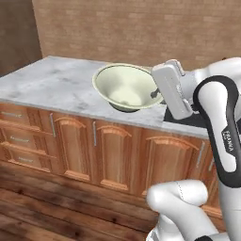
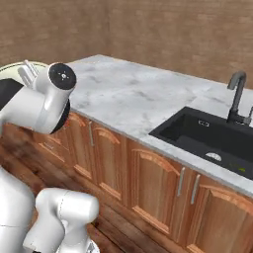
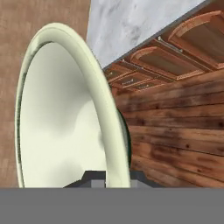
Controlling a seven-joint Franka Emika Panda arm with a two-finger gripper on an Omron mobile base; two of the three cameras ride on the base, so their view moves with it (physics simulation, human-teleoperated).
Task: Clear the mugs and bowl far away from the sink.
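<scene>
The desk [image 1: 52, 87] is a grey marbled slab running along a brick wall [image 1: 117, 28], carried on wooden cabinets [image 1: 113, 150] with metal handles, above a wooden plank floor [image 1: 42, 207].

The sink [image 2: 207, 138] is a matte black rectangular basin set into the desk, well to the right of the arm in the right base view. A round silver drain [image 2: 213, 156] shows in its floor, and a tall black faucet [image 2: 236, 99] stands at its rear edge.

The bowl [image 1: 126, 87] is pale cream with flared sides and a narrow base. It is tilted and raised at the desk's front edge, to the left of the sink, its rim at the hand.

The claw [image 1: 155, 93] is clamped on the bowl's rim: in the hand view, the rim runs down between the fingertips, one on either side of the wall.
</scene>
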